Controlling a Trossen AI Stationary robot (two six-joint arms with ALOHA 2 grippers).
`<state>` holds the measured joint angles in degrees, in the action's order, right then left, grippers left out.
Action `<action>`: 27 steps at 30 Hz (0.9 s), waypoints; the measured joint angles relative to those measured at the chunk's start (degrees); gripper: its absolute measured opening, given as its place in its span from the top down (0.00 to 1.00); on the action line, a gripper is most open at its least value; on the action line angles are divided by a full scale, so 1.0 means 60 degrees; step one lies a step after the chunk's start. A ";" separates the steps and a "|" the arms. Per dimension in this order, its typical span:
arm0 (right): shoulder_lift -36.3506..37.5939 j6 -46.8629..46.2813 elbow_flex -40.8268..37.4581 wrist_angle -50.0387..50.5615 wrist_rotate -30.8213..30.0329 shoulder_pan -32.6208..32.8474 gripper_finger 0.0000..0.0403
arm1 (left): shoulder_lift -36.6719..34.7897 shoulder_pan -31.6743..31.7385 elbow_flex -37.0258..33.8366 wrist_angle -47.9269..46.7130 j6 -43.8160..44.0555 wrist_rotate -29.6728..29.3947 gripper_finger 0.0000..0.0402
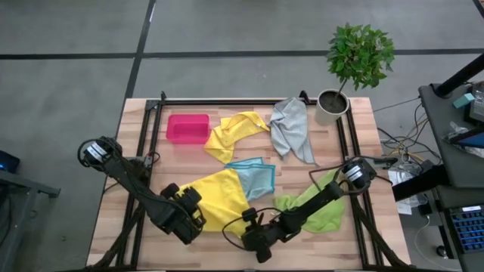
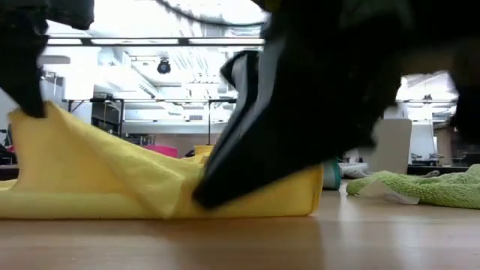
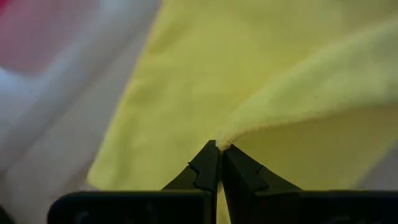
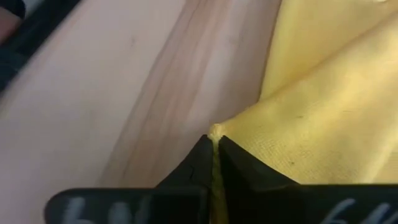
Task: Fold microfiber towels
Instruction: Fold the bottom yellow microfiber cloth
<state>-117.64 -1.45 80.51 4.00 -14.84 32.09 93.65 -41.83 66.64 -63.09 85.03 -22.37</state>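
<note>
High view: both claws pinch the near yellow towel (image 1: 219, 198).

Low view: dark arm (image 2: 315, 90) blurred, hides yellow towel (image 2: 90, 180) middle; pink bin (image 2: 161, 151) mostly hidden.

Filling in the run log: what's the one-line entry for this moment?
left gripper: shut on yellow towel corner | right gripper: shut on its other near corner | towel partly lifted off table

Pretty even overhead light on the table (image 1: 302, 174) from above, and we barely see shadows. Down low, ceiling lights (image 2: 187, 19) blow out white behind silhouetted arms. Both wrist views go soft and blurry past the fingertips.
</note>
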 joint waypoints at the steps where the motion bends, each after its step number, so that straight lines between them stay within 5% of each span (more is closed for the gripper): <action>1: 0.0177 -0.0002 0.0000 0.0208 0.0011 0.0009 0.97 | 0.0000 -0.0053 0.0078 0.0095 -0.0138 0.0286 1.00; 8: 0.1440 -0.0125 -0.0125 0.1214 0.0967 0.0027 0.98 | 0.0000 -0.0588 0.0638 0.2545 -0.1403 0.2682 1.00; 16: 0.2203 -0.0269 -0.0153 0.1181 0.3590 0.0052 0.98 | -0.0004 -0.1576 0.0935 0.6357 -0.2230 0.2802 1.00; 27: 0.2210 0.0443 -0.0157 0.1625 0.3140 -0.0568 0.98 | -0.0004 -0.1829 0.0779 0.3322 0.0128 0.2338 1.00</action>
<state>-104.38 1.20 79.57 13.75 4.00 28.68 93.62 -52.80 71.31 -43.15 85.80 -8.34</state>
